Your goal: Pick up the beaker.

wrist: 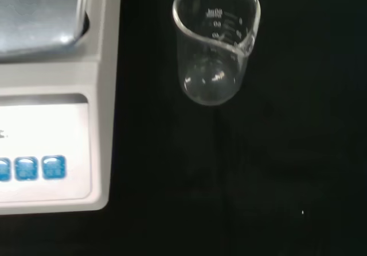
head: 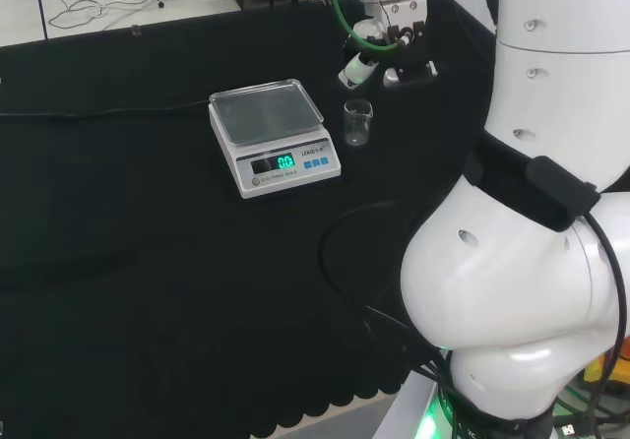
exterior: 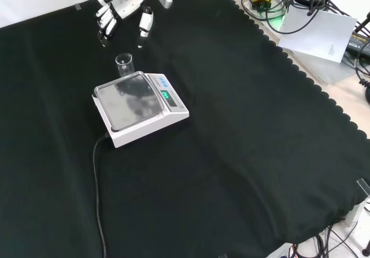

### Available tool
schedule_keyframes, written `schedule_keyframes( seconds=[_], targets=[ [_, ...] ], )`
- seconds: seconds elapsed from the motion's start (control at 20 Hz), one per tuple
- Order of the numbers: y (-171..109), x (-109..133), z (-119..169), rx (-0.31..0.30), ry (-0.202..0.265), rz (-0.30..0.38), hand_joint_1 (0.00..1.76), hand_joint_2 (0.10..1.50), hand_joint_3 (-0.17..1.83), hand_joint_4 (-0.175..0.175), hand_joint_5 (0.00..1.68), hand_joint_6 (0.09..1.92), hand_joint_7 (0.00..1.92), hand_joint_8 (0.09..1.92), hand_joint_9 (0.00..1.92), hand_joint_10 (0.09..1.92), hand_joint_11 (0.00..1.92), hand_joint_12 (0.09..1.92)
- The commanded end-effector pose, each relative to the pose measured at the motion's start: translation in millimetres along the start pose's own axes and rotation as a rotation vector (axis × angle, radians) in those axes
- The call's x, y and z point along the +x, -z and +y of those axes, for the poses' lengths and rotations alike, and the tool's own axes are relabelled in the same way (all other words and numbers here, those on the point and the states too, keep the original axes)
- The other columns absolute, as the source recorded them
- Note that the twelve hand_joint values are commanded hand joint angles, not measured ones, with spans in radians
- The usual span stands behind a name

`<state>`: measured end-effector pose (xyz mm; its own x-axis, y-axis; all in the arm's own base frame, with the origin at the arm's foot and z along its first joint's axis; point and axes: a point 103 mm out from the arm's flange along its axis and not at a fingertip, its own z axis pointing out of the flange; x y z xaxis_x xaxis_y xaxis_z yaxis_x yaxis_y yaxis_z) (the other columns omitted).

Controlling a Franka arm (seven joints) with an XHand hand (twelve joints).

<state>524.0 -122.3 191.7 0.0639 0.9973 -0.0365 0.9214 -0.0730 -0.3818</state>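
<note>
Front view has the hand [exterior: 118,6] up in the upper left of the frame, fingers relaxed and spread, grasping nothing, hovering above the black cloth [exterior: 243,154]. Just below it the small clear beaker [exterior: 124,65] stands upright on the cloth, apart from the fingers and right beside the far edge of the white scale [exterior: 139,109], whose display glows green.

My head camera looks over the arm's white links [head: 522,291] across the cloth; my front camera looks down from opposite; my wrist camera sits close. All three share the scale [head: 274,136] [exterior: 139,107] [wrist: 51,95] and beaker [head: 357,122] [exterior: 124,65] [wrist: 217,43].
</note>
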Motion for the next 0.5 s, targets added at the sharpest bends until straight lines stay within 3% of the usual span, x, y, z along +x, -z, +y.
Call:
schedule_keyframes(
  seconds=[0.05, 0.35, 0.5],
  targets=[
    [-18, -7, 17, 0.048, 0.007, 0.04, 0.63, 0.96, 0.16, -0.021, 0.45, 0.09, 0.21, 0.59, 0.26, 0.77, 0.0, 1.24],
    [-29, -9, 23, 0.053, 0.023, 0.053, 0.64, 0.96, 0.16, -0.013, 0.41, 0.09, 0.2, 0.58, 0.27, 0.77, 0.0, 1.24],
    [-36, -9, 24, 0.063, 0.032, 0.051, 0.64, 0.96, 0.17, 0.013, 0.33, 0.09, 0.18, 0.58, 0.27, 0.77, 0.0, 1.25]
  ],
)
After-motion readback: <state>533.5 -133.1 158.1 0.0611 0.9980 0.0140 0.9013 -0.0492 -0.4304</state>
